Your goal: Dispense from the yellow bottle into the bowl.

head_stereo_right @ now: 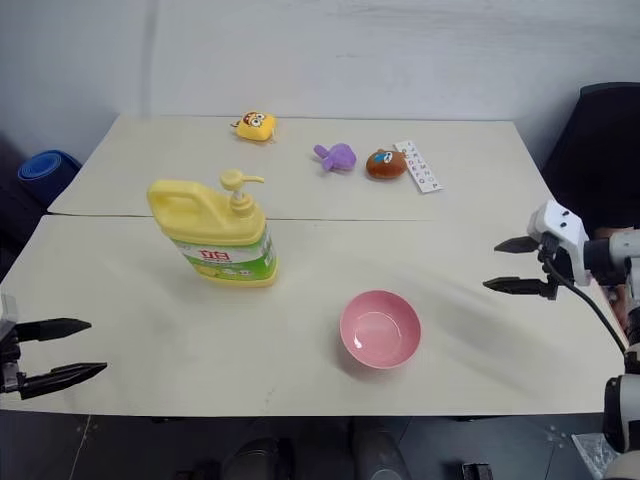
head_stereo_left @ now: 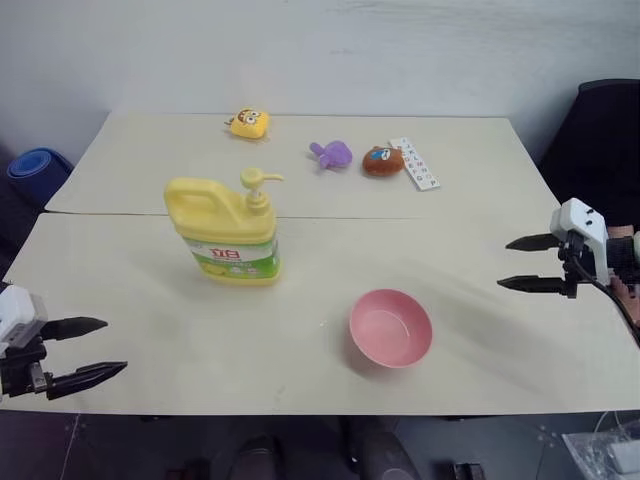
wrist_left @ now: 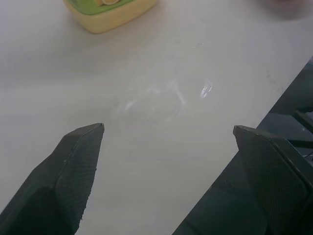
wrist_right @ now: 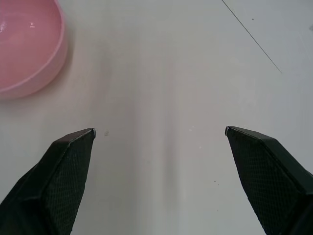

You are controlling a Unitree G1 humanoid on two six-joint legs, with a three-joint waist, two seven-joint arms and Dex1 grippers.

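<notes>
The yellow bottle stands upright on the left half of the table, its pump spout pointing right and its green-white label facing me. The pink bowl sits nearer the front edge, to the right of the bottle and apart from it. My left gripper hovers open at the table's front left corner, well short of the bottle; the bottle's base shows in the left wrist view. My right gripper is open over the table's right side, apart from the bowl, with nothing between its fingers.
A small yellow plush toy, a purple toy, a brown toy and a white strip lie along the far side of the table. A blue roll lies off the table's left; a black chair stands at right.
</notes>
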